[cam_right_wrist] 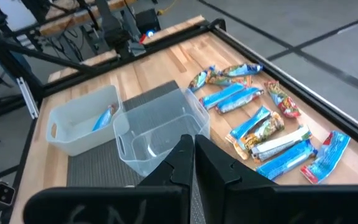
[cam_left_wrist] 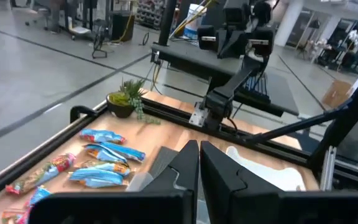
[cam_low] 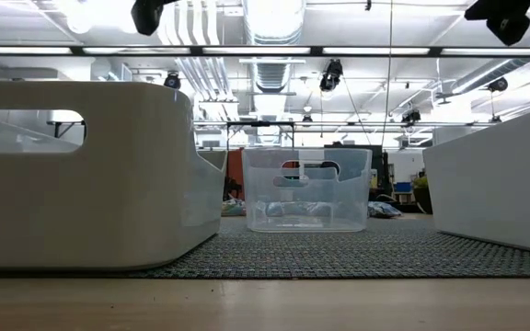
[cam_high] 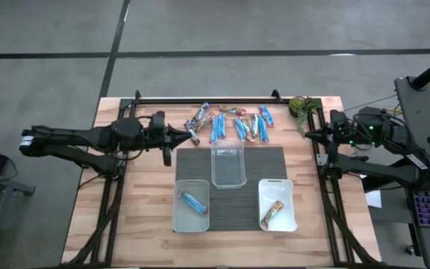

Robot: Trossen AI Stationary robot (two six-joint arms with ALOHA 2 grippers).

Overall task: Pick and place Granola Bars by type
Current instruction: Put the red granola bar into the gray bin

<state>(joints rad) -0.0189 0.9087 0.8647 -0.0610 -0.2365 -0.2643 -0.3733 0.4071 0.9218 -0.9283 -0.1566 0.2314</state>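
The Granola Bars (cam_high: 234, 123) lie scattered in a loose row along the far edge of the surface (cam_high: 144, 202), mostly blue wrappers with a few orange and silver ones among them, just beyond the far edge of the dark woven mat (cam_high: 275, 168). On that mat stand three tubs: a clear tub (cam_high: 228, 166) at the middle near the bars, a white tub toward the near left (cam_high: 191, 205) holding one blue bar (cam_high: 193, 201), and a white tub toward the near right (cam_high: 277, 204) holding one orange bar (cam_high: 272, 213). The left gripper (cam_high: 169, 142) hangs above the surface's left side, close to the left end of the row of bars, its fingers (cam_left_wrist: 185, 165) pressed together on nothing. The right gripper (cam_high: 310, 133) waits at the far right corner of the surface beside a small green plant (cam_high: 300, 107), its fingers (cam_right_wrist: 182, 158) also pressed together and empty. From table height, the clear tub sits between the two white tubs, with some blue wrappers visible behind it.
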